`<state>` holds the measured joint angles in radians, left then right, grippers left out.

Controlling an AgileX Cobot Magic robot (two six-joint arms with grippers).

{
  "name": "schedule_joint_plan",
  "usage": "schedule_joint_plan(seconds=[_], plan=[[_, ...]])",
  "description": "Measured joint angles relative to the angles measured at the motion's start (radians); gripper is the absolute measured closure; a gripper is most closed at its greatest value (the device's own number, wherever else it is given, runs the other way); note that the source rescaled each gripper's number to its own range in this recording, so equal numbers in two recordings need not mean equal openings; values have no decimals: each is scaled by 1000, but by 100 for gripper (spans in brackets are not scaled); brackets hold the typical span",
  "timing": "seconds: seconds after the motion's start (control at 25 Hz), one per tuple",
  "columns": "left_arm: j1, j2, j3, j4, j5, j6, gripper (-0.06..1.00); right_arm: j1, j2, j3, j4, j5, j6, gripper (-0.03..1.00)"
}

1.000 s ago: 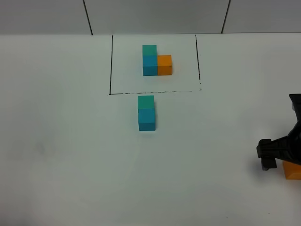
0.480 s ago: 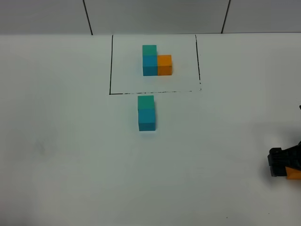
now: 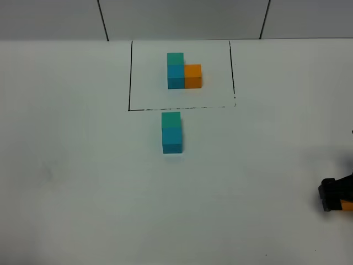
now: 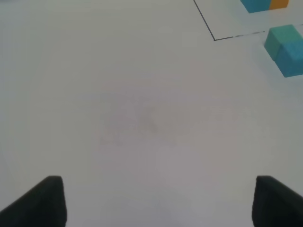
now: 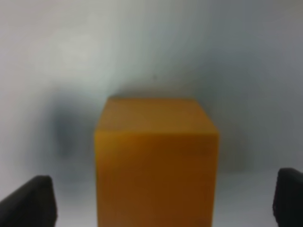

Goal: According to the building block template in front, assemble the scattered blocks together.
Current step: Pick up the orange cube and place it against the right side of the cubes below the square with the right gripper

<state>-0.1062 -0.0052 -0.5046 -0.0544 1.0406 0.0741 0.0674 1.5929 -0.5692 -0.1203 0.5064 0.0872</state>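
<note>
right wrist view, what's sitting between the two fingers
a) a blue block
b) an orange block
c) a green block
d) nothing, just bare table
b, an orange block fills the middle of the view between the dark fingers of the right gripper, with a gap of white table showing on each side of it.

You're looking at what seems a robotics lab bench: a plain white counter (image 3: 66, 165), a black drawn rectangle (image 3: 130, 77) framing the building block template (image 3: 176, 76), grey wall panels (image 3: 182, 19) behind.
</note>
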Motion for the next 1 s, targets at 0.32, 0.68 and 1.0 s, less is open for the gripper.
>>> schedule_joint_plan(seconds=[0.32, 0.68, 1.0], plan=[[0, 0, 0, 0, 0, 0, 15, 0, 20, 0, 0, -22, 8, 48], [0, 0, 0, 0, 0, 0, 15, 9, 21, -110, -8, 106, -134, 95], [0, 0, 0, 0, 0, 0, 15, 243, 65, -455, -20, 288, -687, 95]])
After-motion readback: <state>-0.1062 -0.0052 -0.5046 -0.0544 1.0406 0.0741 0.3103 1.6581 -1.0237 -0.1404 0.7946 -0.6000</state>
